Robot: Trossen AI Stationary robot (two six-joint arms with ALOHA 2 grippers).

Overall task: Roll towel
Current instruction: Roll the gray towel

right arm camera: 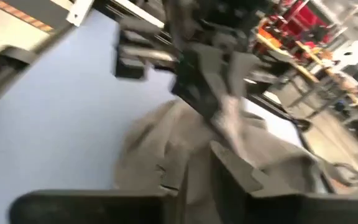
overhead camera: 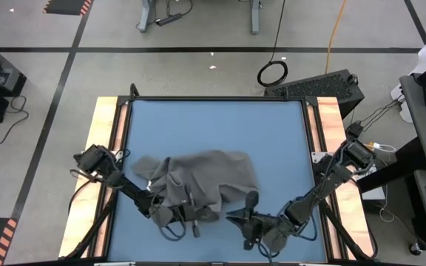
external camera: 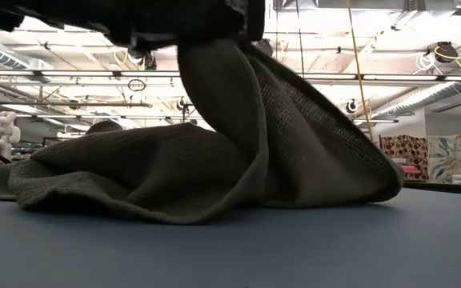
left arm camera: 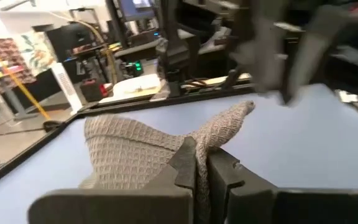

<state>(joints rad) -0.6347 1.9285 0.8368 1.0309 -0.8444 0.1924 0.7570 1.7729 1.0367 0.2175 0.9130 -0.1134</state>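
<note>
Two arms | left gripper (left arm camera: 201, 165) jaws clamp towel (overhead camera: 205, 177) edge | right gripper (overhead camera: 244, 219) jaws unclear

Even overhead light falls on the blue tabletop (overhead camera: 213, 125), which shows no glare and only soft, faint shadows around the crumpled towel (overhead camera: 198, 181). At table height, bright ceiling strip lights (external camera: 422, 48) behind the towel leave its near face dark and almost silhouetted, while the tabletop closest to the lens goes soft. The right wrist view is heavily motion-blurred, smearing the towel and the room beyond it. The left wrist view holds the towel's weave sharp, but the other arm (left arm camera: 278, 43) above it is streaked.
</note>
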